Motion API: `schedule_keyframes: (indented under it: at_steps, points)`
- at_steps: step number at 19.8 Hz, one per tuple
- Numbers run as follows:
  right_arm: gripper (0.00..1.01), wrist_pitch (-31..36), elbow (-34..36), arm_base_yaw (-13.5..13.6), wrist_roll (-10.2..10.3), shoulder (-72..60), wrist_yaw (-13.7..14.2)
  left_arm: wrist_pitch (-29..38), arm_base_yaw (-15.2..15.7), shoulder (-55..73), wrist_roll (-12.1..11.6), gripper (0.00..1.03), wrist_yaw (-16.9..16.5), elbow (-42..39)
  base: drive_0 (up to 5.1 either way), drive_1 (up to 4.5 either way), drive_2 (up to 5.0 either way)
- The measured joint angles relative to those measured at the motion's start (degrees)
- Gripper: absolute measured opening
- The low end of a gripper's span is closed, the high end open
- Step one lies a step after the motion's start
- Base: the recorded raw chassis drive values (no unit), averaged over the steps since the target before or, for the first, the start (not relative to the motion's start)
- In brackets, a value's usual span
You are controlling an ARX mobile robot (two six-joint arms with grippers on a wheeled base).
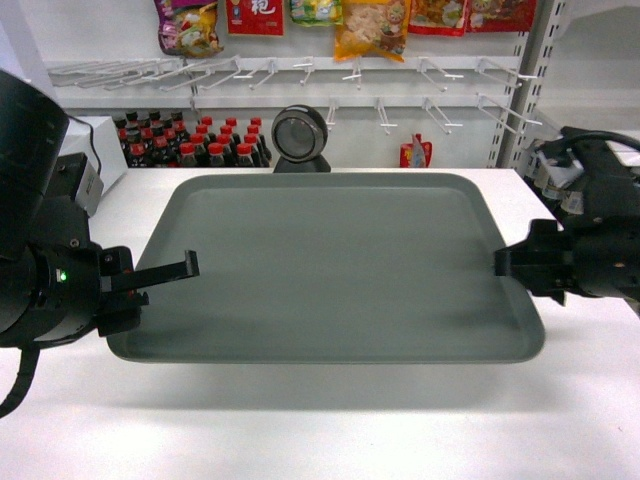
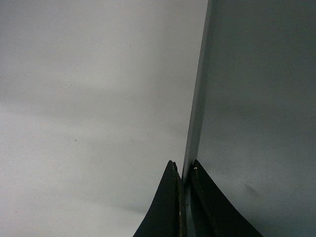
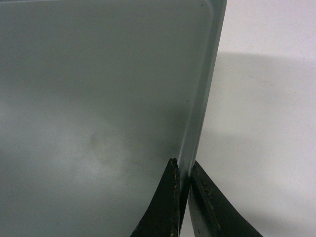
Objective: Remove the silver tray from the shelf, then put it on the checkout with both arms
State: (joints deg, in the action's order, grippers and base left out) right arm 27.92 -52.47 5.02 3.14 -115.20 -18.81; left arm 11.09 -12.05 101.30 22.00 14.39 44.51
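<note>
The silver tray [image 1: 330, 265] is a large grey-green rectangle held flat over the white checkout [image 1: 320, 430], and it casts a shadow on the counter along its front edge. My left gripper [image 1: 183, 270] is shut on the tray's left rim. The left wrist view shows the rim [image 2: 195, 113] pinched between the gripper's [image 2: 183, 169] black fingers. My right gripper [image 1: 506, 263] is shut on the right rim. In the right wrist view that rim [image 3: 200, 113] runs into the gripper's [image 3: 183, 168] closed fingers. The tray holds nothing. Whether it touches the counter cannot be told.
A black round-headed scanner [image 1: 300, 135] stands just behind the tray's far edge. Left of it are rows of red-capped dark bottles [image 1: 195, 142] and a white register unit [image 1: 95, 155]. White peg hooks [image 1: 300, 72] with snack bags [image 1: 370, 25] hang on the back wall.
</note>
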Motion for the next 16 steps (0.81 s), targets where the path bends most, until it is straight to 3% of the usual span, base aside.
schedule_keyframes:
  at_steps: [4, 9, 10, 11, 13, 14, 16]
  points:
    - [0.03, -4.7, -9.9, 1.3, -0.1, -10.8, 0.2, 3.5, 3.1, 8.0, -1.2, 0.03, -3.9, 2.5, 0.0, 0.0, 0.0]
    - [0.03, -6.7, -13.2, 2.4, -2.3, -15.0, 4.4, 3.1, 2.0, 13.5, -1.5, 0.03, -3.3, 4.0, 0.0, 0.0, 0.0]
    - [0.07, -6.4, -13.2, 2.4, -3.4, -15.3, 4.9, 3.0, 1.5, 14.1, -1.4, 0.03, -3.1, 4.2, 0.0, 0.0, 0.0]
    - [0.17, -5.9, -13.2, 2.2, -5.7, -15.5, 5.1, 2.4, 1.0, 14.8, -1.4, 0.12, -1.5, 5.0, 0.0, 0.0, 0.0]
    - [0.33, -5.0, -13.1, 1.7, -7.3, -15.6, 6.3, 2.4, 0.7, 15.5, -1.5, 0.28, 0.1, 5.4, 0.0, 0.0, 0.0]
    - [0.46, -4.2, -13.0, 1.1, -7.3, -15.6, 7.2, 3.2, 0.6, 15.4, -1.5, 0.41, 0.6, 5.4, 0.0, 0.0, 0.0]
    - [0.61, -1.9, -11.3, 0.1, -7.3, -14.6, 7.4, 4.9, 0.6, 14.1, -2.1, 0.56, 1.3, 5.0, 0.0, 0.0, 0.0]
